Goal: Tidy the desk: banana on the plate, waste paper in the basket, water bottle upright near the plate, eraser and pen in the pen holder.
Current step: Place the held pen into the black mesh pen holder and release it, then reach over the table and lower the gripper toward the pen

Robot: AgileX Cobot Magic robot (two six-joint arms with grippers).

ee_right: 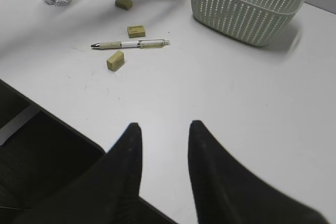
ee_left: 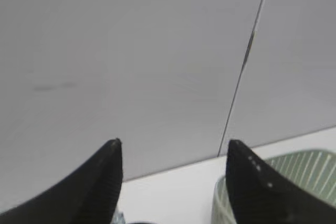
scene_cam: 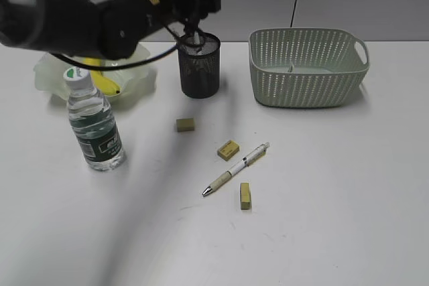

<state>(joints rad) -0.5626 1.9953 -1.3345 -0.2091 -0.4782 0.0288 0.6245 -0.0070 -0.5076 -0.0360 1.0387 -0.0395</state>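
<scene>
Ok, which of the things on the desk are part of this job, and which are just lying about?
Job: banana, plate, bottle, pen holder, basket, pen, three erasers. Waste paper not made out.
Lying about: nothing loose that I can see; only the wall behind.

On the bench [scene_cam: 348, 219], the water bottle [scene_cam: 94, 125] stands before the plate [scene_cam: 50, 75] holding the banana [scene_cam: 104, 82], pen holder [scene_cam: 199, 68] between plate and basket [scene_cam: 307, 66], pen [scene_cam: 236, 169] among three erasers [scene_cam: 228, 150] in front.
</scene>
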